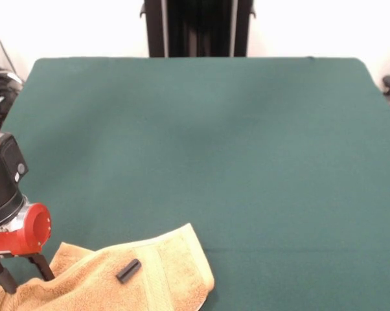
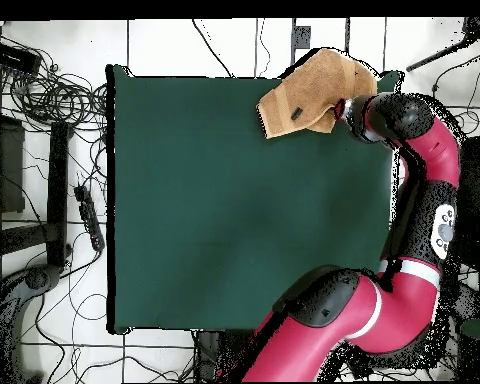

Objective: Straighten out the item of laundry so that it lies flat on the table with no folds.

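The golden-orange towel (image 1: 149,275) lies rumpled at the table's near left corner in the front view, running off the picture's bottom edge. Its ribbed band and one corner point right. In the overhead view the towel (image 2: 309,92) sits at the top right of the green table (image 2: 234,200) and overhangs its edge. My gripper (image 1: 32,285) is down at the towel's left part with its two black fingers (image 1: 45,269) apart and cloth bunched around them. From above, the gripper (image 2: 342,108) shows at the towel's right edge.
A small black cylinder (image 1: 128,270) rests on the towel near the band, also seen from above as the cylinder (image 2: 297,112). The red arm (image 2: 424,190) runs along the table's right side in the overhead view. Cables and a power strip (image 2: 88,215) lie on the floor left of the table (image 1: 214,142).
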